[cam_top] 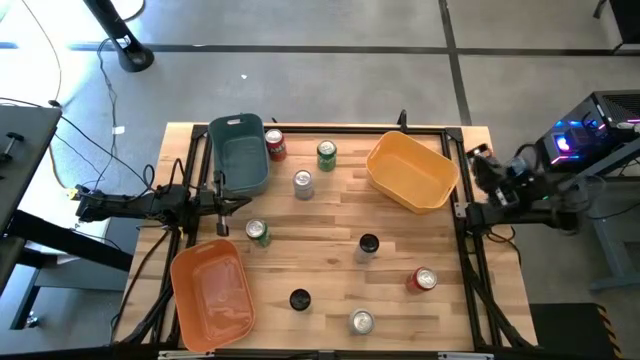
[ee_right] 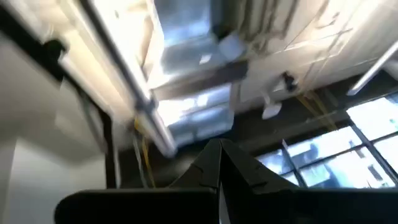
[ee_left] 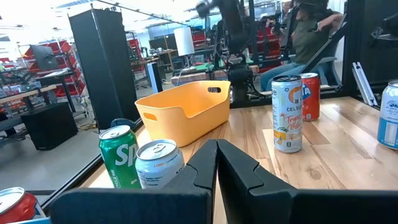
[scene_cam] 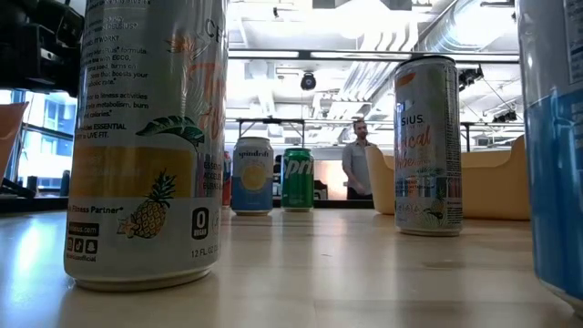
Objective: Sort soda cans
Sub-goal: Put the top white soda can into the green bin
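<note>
Eight soda cans stand upright on the wooden table (cam_top: 330, 215): a red can (cam_top: 275, 145), a green can (cam_top: 326, 153) and a silver can (cam_top: 303, 183) at the far side, a green can (cam_top: 257, 232) and a black can (cam_top: 368, 245) mid-table, and a red can (cam_top: 424, 280), a black can (cam_top: 299, 298) and a silver can (cam_top: 361, 321) near the front. My left gripper (cam_top: 222, 205) (ee_left: 216, 158) is shut and level at the left edge. My right gripper (cam_top: 478, 157) (ee_right: 219, 155) is shut at the right edge, tipped up toward the ceiling.
A dark teal bin (cam_top: 240, 152) stands at the far left, a yellow bin (cam_top: 411, 170) at the far right and an orange bin (cam_top: 212, 292) at the near left. A person (scene_cam: 360, 164) stands in the room beyond the table.
</note>
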